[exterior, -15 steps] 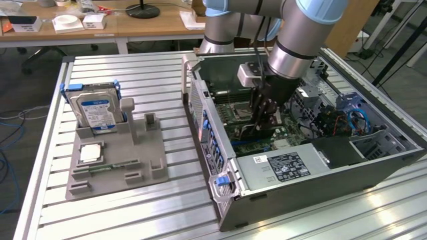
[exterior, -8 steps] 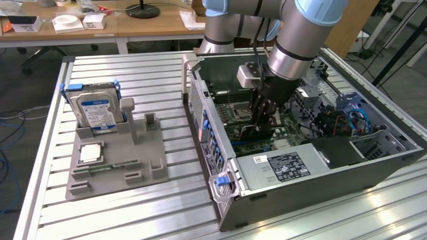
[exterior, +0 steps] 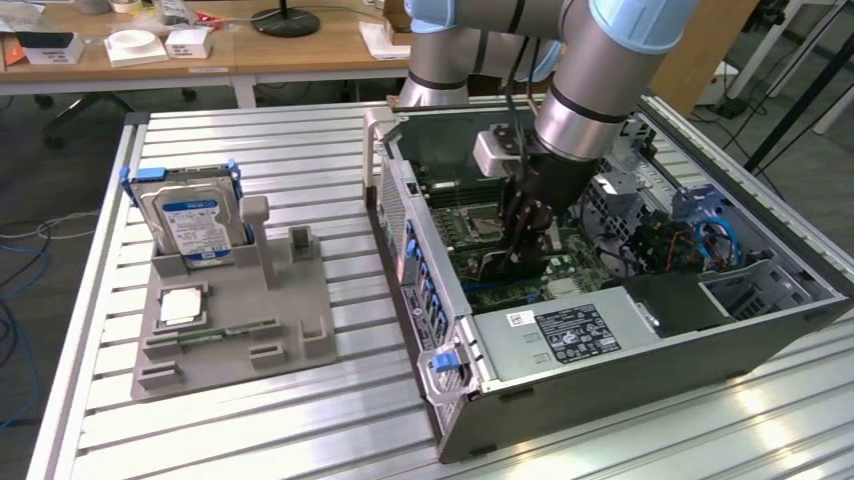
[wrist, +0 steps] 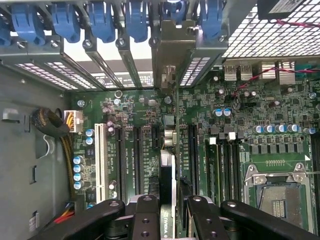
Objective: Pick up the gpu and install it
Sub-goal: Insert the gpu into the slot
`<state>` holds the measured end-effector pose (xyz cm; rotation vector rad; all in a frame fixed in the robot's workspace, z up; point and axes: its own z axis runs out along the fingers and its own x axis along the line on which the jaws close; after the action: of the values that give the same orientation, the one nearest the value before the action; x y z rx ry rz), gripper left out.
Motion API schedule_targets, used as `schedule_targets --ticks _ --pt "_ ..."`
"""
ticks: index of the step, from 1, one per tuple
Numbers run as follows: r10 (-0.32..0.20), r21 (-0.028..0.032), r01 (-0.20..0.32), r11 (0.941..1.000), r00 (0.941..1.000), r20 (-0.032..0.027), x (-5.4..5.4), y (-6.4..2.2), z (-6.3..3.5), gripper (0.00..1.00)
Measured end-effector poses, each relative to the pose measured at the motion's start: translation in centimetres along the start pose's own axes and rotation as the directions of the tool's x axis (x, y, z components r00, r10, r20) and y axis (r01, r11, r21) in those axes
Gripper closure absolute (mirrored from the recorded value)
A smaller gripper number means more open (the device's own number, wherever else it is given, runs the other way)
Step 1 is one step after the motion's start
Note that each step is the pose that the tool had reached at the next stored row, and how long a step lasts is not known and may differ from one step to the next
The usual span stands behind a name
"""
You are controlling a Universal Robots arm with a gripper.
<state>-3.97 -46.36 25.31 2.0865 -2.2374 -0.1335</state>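
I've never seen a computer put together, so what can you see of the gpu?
The gpu is a thin flat card, seen edge-on in the wrist view, standing upright over the motherboard slots inside the open computer case. Its grey metal bracket end reaches the case's rear slot openings. The gripper clamps it from both sides. Whether it is seated cannot be told.

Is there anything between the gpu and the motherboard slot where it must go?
Nothing visible stands in the way. The claw grips the gpu edge-on, inside the open case, directly over the motherboard. The slot beneath is hidden by the card itself, so whether they already touch cannot be judged.
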Motion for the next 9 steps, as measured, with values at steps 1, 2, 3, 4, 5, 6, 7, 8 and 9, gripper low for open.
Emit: schedule_targets --ticks 1,2,3,4,5,6,7,8,9 --pt "0.000 0.0000 0.000 1.0000 1.0000 0.0002 0.00 -0.01 0.06 0.74" --pt "0.000 0.0000 0.000 1.0000 1.0000 0.0006 0.00 -0.02 0.15 0.74" --pt "0.000 0.0000 0.000 1.0000 1.0000 0.0010 0.00 -0.03 0.22 0.74" --pt "0.000 0.0001 0.000 1.0000 1.0000 0.0012 0.00 -0.03 0.26 0.74" --pt "0.000 0.0000 0.000 1.0000 1.0000 0.0013 0.01 -0.03 0.27 0.74" --pt "0.000 -0.0001 0.000 1.0000 1.0000 0.0012 0.01 -0.03 0.28 0.74" --pt "0.000 0.0000 0.000 1.0000 1.0000 0.0015 0.00 -0.04 0.31 0.74" --pt "0.000 0.0000 0.000 1.0000 1.0000 0.0020 0.00 -0.05 0.38 0.74" --pt "0.000 0.0000 0.000 1.0000 1.0000 0.0018 0.00 -0.05 0.41 0.74"
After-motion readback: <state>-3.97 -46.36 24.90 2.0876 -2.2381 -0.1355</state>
